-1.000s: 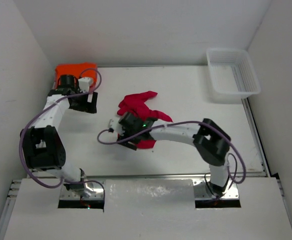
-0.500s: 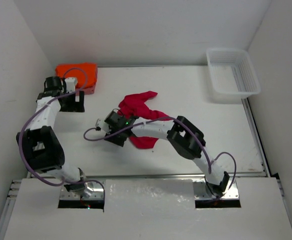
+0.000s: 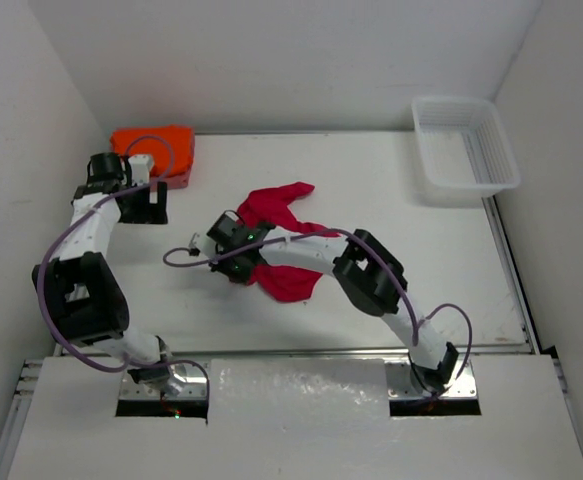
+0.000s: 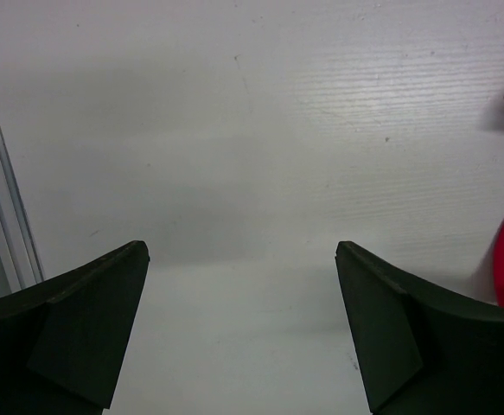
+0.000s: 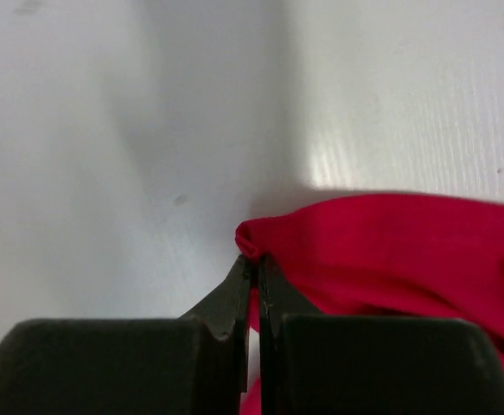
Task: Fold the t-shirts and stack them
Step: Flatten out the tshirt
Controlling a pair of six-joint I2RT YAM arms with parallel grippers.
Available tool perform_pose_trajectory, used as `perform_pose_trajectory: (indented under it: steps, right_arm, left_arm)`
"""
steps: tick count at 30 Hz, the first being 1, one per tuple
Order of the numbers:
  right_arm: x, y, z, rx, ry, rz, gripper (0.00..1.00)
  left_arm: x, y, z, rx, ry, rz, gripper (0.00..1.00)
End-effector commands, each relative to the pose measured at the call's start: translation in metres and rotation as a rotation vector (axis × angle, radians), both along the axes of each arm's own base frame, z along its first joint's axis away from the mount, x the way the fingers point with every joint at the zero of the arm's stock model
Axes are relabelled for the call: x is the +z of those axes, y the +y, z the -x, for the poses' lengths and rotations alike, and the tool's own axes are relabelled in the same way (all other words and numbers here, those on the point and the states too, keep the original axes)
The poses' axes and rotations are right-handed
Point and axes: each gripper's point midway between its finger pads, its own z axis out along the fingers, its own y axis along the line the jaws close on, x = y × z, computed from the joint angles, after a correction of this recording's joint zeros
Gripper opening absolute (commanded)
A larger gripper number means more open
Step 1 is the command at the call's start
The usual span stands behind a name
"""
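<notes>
Now that the right jaws have snapped together, the right wrist view shows them pinched flat on a folded-over edge of the crimson t-shirt (image 5: 390, 251), where a moment ago they stood apart over the cloth. From above, the right arm (image 3: 306, 250) has swung further toward the left of the frame and reaches across the garment, which lies crumpled at the middle of the worktop (image 3: 391, 210), one lobe (image 3: 276, 208) above the arm and another below it. The left arm (image 3: 91, 215) still hovers near the orange t-shirt (image 3: 156, 142), which sits folded in the upper left corner. A duller, pinkish edge peeps from beneath its lower side, though I cannot tell for certain that this is the salmon shirt. The left jaws stand wide open over bare worktop with nothing between them, and only a sliver of crimson shows at the right edge of that wrist view. The white mesh basket (image 3: 491, 172) in the upper right holds nothing that I can see. By my reckoning the last shirt has just been taken hold of, so spreading it flat comes next. With one corner held, the open left jaws are not yet placed to take the opposite edge.
</notes>
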Motion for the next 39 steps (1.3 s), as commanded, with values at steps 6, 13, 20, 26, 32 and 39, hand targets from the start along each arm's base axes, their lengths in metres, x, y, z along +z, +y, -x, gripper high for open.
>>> perform_pose_trajectory:
  steps: [6,13,20,26,32,39]
  right_arm:
    - [0.333,-0.014,0.043,0.119,-0.153,-0.620,0.00]
    - [0.417,-0.139,-0.027,-0.226,-0.264,-0.821,0.00]
    - [0.354,-0.277,-0.152,-0.652,-0.304,-0.761,0.00]
    - [0.257,-0.329,-0.229,-0.874,-0.135,-0.469,0.24]
    - [0.160,-0.258,-0.123,-0.703,0.023,-0.310,0.65]
    - [0.056,-0.238,-0.012,-0.706,0.076,-0.139,0.66]
  left_arm:
    - [0.054,-0.001,-0.026,-0.039,-0.156,-0.020,0.88]
    - [0.094,-0.006,-0.040,-0.074,-0.250,-0.007,0.88]
    - [0.127,-0.019,-0.066,-0.128,-0.332,-0.028,0.88]
    - [0.107,-0.058,-0.071,-0.238,-0.280,-0.068,0.88]
    - [0.056,-0.092,-0.051,-0.332,-0.150,-0.038,0.88]
    - [-0.025,-0.193,-0.068,-0.610,-0.096,-0.113,1.00]
